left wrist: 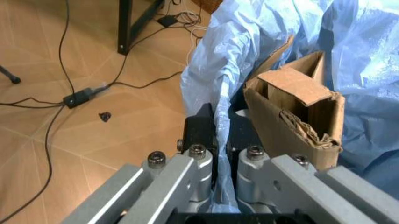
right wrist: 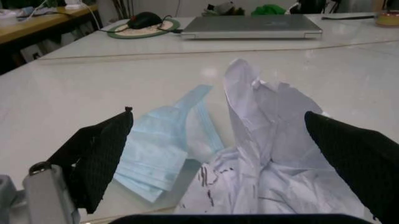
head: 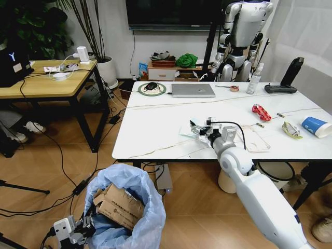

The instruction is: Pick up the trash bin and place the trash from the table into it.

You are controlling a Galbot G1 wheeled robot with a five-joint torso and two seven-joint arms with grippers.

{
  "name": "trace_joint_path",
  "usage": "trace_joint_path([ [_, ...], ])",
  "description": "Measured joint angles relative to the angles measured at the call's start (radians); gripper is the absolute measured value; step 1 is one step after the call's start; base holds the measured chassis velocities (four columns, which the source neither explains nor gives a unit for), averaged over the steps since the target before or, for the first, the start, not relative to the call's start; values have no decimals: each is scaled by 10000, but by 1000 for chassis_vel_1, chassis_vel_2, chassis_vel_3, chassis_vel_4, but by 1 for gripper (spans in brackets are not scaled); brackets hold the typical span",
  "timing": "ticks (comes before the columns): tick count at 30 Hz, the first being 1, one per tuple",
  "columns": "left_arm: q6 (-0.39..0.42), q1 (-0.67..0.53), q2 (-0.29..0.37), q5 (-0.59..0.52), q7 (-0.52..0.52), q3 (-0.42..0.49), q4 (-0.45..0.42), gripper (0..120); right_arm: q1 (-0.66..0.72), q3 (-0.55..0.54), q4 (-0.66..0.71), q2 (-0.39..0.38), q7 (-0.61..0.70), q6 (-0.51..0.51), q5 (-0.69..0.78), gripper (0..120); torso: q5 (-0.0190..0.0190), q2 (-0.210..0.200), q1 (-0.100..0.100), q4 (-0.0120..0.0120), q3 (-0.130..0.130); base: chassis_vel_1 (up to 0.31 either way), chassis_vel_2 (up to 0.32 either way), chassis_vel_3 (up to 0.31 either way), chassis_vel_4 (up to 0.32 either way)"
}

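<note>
left gripper point(left wrist: 221, 154) pinches the trash bin point(head: 136, 205) liner, cardboard inside; right gripper point(right wrist: 218, 154) gapes over crumpled paper point(right wrist: 262, 154) on the table point(head: 155, 124). red can point(head: 261, 111), cup point(head: 316, 126) etc. left.

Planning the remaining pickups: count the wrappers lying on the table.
1. The yellowish wrapper lies on the table near its right side, beside the paper cup. The right arm could hide others.

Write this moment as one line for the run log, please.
left gripper: shut on trash bin bag rim | right gripper: open around crumpled white paper on table | face mask: beside paper
</note>
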Motion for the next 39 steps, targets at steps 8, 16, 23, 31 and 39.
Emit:
trace_joint_path([
  [8, 0, 24, 29, -22, -1, -8, -12, 0, 117, 341, -560, -139, -100, 82, -218, 100, 0, 0, 0, 2, 1, 0, 0, 0, 0],
  [16, 0, 36, -21, -15, -2, -29, -39, 0, 301, 259, -1109, -175, -346, 158, -354, 100, 0, 0, 0, 2, 1, 0, 0, 0, 0],
  [23, 0, 68, -90, 18, -2, -38, -73, 0, 251, 5, -1285, -176, -580, 236, -403, 87, 0, 0, 0, 3, 1, 0, 0, 0, 0],
  [31, -4, 41, -93, 36, -2, -50, -81, 0, 225, -31, -1202, -357, -610, 238, -402, 56, -1, 0, 0, 3, 0, 0, 0, 0, 0],
  [39, -6, -28, -81, 28, -1, -33, -58, 0, 111, -40, -1132, -472, -629, 238, -401, 28, -1, 0, 0, 3, 1, 0, 0, 0, 0],
])
